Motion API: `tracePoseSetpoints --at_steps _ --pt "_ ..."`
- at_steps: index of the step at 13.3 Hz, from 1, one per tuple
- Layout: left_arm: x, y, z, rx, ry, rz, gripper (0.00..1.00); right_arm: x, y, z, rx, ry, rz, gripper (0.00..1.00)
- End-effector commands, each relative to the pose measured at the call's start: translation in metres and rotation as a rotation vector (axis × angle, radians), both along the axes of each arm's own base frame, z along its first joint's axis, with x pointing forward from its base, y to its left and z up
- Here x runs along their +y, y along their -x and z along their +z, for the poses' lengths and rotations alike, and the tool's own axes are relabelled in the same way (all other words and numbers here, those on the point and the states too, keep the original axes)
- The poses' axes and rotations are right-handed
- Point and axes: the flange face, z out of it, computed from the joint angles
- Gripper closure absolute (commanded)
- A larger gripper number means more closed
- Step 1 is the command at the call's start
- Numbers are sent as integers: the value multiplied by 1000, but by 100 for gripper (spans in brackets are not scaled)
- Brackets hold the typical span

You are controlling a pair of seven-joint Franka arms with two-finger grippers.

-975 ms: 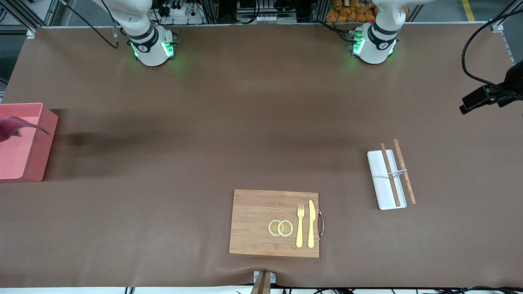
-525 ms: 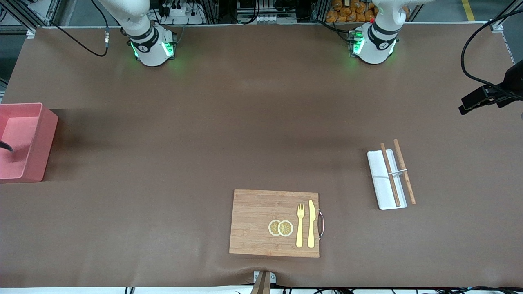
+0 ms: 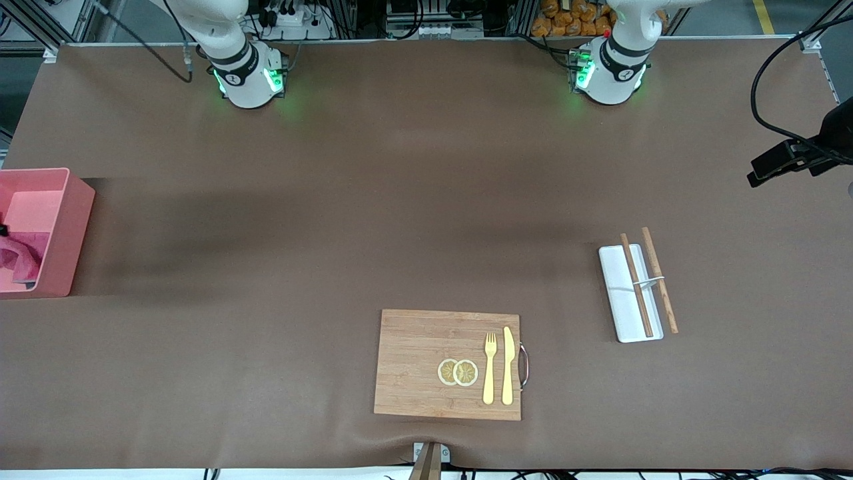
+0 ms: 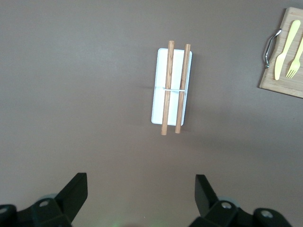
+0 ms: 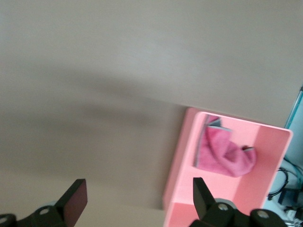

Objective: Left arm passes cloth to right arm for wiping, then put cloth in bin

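**Cloth lying in the bin, both grippers empty**

The cloth (image 3: 16,259) is lying crumpled inside the bin (image 3: 66,227) at the left edge of the front view, bunched against the bin's wall nearer the front camera — in the right wrist view the same cloth (image 5: 222,153) is sitting in the lower right of the frame, a strip of its grey reverse showing along one edge. The bin (image 5: 182,175) is resting on the brown table (image 3: 400,200) at the right arm's end.

The right gripper (image 5: 137,198) is hanging in the air over the table just beside the bin, its fingers spread wide and holding nothing. The left gripper (image 4: 142,194) is waiting high over the table toward the left arm's end, fingers likewise spread apart and empty; only its dark tip is showing at the right edge of the front view.

Below the left gripper, a white tray (image 3: 630,293) is carrying two wooden sticks (image 3: 650,283). Lower centre in the front view, a wooden cutting board (image 3: 413,363) is holding two lemon slices (image 3: 458,372), a yellow fork (image 3: 490,367) and a yellow knife (image 3: 508,365).
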Motion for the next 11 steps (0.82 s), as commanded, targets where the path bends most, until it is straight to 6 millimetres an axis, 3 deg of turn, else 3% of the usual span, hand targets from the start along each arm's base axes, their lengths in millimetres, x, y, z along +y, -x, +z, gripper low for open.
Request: tracePoseSetpoints --at_steps 1,6,11 --pt "-1 6 4 -15 -7 -7 0 83 20 48 2 -29 -108 0" --pt "-2 7 7 -21 -7 -10 0 181 60 104 18 -71 -324 0" --pt "-2 7 6 -15 -7 -13 0 198 82 141 -33 -158 -328 0"
